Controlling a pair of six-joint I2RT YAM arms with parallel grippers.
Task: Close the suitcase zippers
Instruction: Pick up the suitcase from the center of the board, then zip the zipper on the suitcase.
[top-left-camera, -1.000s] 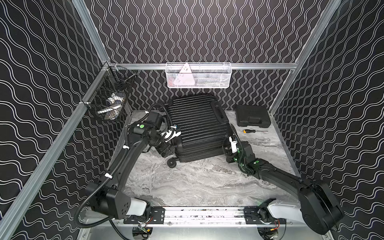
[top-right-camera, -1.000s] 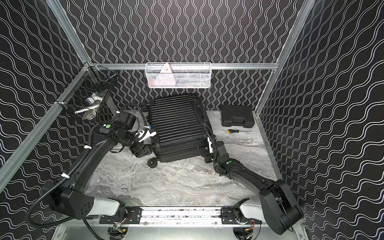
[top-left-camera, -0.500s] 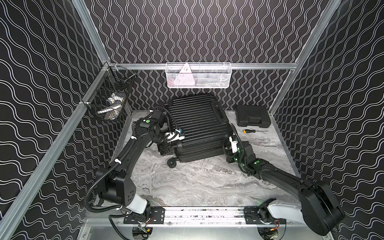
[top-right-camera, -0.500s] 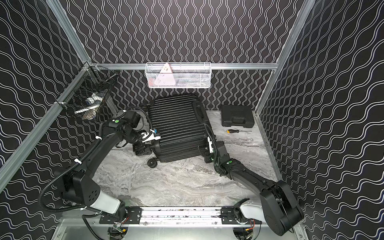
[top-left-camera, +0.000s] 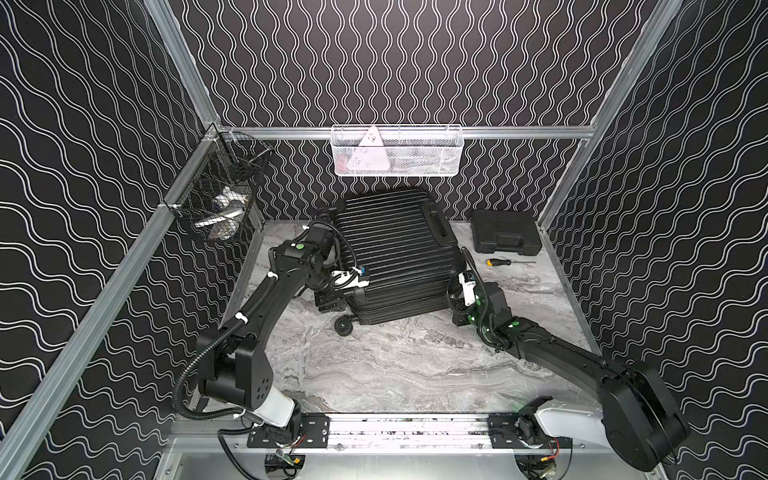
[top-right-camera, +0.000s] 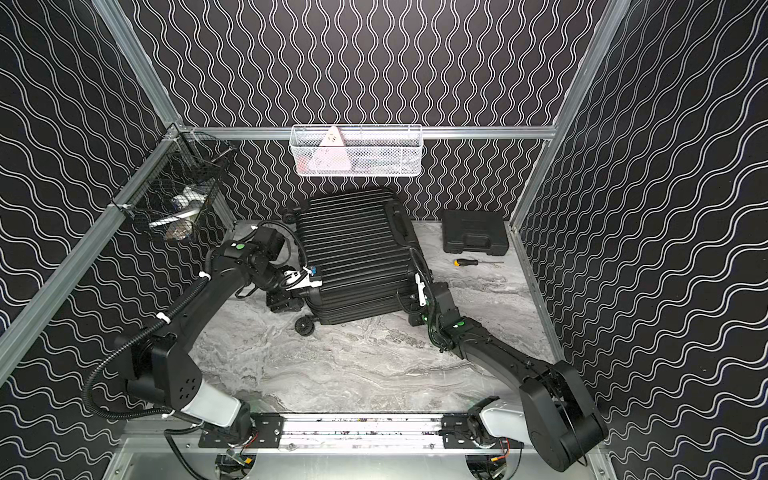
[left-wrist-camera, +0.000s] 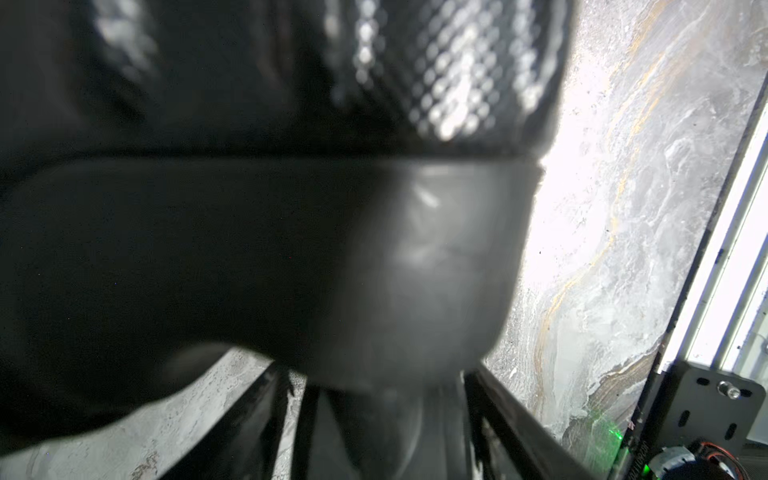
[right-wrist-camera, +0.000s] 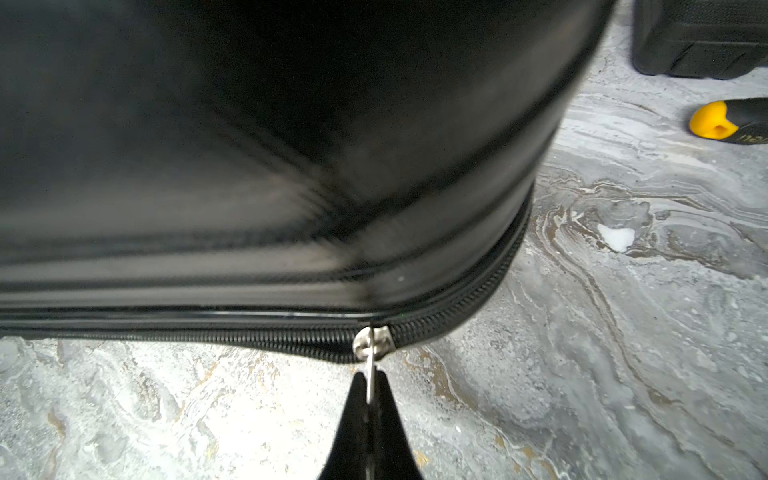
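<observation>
The black ribbed suitcase (top-left-camera: 399, 249) lies flat at the back of the table, seen in both top views, with a wheel (top-left-camera: 344, 326) at its near left corner. My right gripper (right-wrist-camera: 370, 386) is shut on a silvery zipper pull (right-wrist-camera: 371, 345) at the suitcase's near right corner. The zipper band (right-wrist-camera: 208, 336) runs along the seam on both sides of the pull. My left gripper (top-left-camera: 332, 301) is low at the suitcase's near left corner. Its jaws stand apart in the left wrist view, either side of a blurred dark part of the suitcase (left-wrist-camera: 291, 249).
A flat black tool case (top-left-camera: 505, 237) and a yellow-handled screwdriver (top-left-camera: 498, 262) lie at the back right. A white mesh basket (top-left-camera: 395, 151) hangs on the back wall, a black wire basket (top-left-camera: 220, 199) on the left wall. A metal rail (top-left-camera: 407, 428) edges the front.
My left arm has swung its elbow inward while the gripper stayed at the suitcase's left corner, and its jaws have narrowed. The right arm and suitcase have not moved.
</observation>
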